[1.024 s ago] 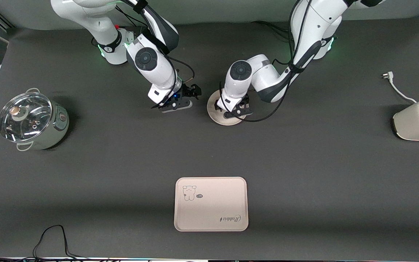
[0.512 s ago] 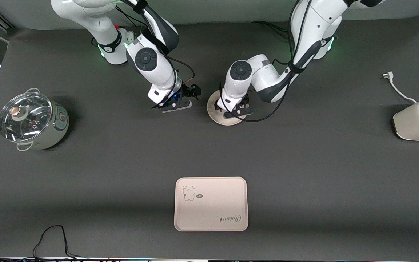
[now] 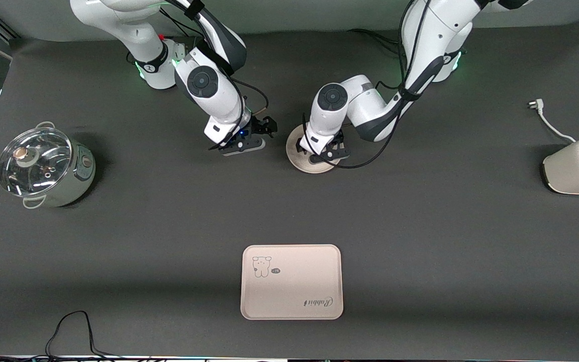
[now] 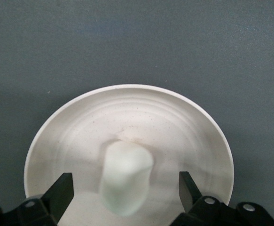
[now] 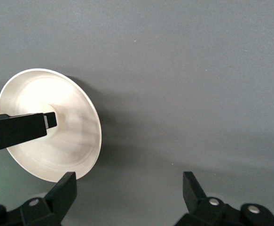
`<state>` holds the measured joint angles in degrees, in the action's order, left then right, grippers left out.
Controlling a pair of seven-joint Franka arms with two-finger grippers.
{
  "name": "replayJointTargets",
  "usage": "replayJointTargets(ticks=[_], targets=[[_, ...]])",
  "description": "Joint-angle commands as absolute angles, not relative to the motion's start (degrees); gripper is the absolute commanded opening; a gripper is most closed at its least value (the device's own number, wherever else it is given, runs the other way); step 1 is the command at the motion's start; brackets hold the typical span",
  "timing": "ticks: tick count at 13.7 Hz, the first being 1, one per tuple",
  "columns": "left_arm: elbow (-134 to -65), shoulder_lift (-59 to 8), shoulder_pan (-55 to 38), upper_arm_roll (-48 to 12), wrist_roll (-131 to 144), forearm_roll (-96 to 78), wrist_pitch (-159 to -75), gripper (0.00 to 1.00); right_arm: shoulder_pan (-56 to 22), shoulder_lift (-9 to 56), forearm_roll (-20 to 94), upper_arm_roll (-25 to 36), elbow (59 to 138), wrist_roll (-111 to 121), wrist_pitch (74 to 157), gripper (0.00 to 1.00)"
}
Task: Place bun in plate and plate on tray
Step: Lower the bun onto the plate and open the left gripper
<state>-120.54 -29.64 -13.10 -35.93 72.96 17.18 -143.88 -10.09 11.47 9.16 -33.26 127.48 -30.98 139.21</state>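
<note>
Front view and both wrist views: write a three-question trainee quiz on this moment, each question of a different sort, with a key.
1. True or false: the bun already lies in the plate.
2. Multiple choice: the left end effector is
A. shut on the bun
B. open, with a finger on each side of the bun
C. over the tray
3. Fill in: the right end effector is open over bare table beside the ____.

Key: 1 true; 2 B; 3 plate.
</note>
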Motion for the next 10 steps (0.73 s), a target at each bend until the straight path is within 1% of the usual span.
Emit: replayJointTargets(ticks=[1,2,4,6,10], targets=[[-119.71,-29.18,-13.71,-35.77,74.62,18.1,-143.0,1.0,-10.63,11.51,8.17,-32.96,127.79,-32.43,141.06,1.0],[-119.45,-28.48,-13.45,-35.77,74.45,18.02,-142.65,1.0,-10.63,11.86,8.17,-32.96,127.88,-33.13,141.67,1.0],[-116.91,-26.55,-12.83,-35.77,73.66,18.02,-135.83,1.0,-11.86,12.83,8.17,-32.96,127.88,-34.37,143.34,1.0],[-110.69,-26.1,-12.31,-35.77,72.52,17.58,-126.78,1.0,-12.04,13.71,8.09,-32.96,128.75,-34.37,145.62,1.0],[-95.57,-26.02,-7.31,-35.16,59.63,11.44,-109.47,1.0,-12.92,17.74,7.21,-32.96,129.29,-34.89,150.64,1.0]])
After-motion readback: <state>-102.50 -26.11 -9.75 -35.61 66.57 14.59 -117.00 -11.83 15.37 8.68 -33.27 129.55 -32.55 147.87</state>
